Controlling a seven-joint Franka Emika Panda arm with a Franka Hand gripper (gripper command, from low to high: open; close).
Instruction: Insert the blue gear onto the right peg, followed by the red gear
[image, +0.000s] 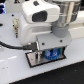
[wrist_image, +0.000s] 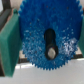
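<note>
The blue gear (wrist_image: 47, 36) fills most of the wrist view, a wide toothed disc seen face on, with a dark centre hole. A short dark pin, the right peg (wrist_image: 50, 50), shows inside that hole at about six o'clock from the hole's middle. Whether the peg has passed through the gear cannot be told.

In the exterior view the blue gear (image: 51, 54) sits between the fingers of the pincer (image: 48, 53), which is pinching it just above a grey plate (image: 44, 61) with a black border. The plate lies flat on the white tabletop (image: 67, 67). The white robot arm (image: 42, 17) comes down from twelve o'clock over the plate. A green block (wrist_image: 9, 45) stands at nine o'clock beside the gear in the wrist view.
</note>
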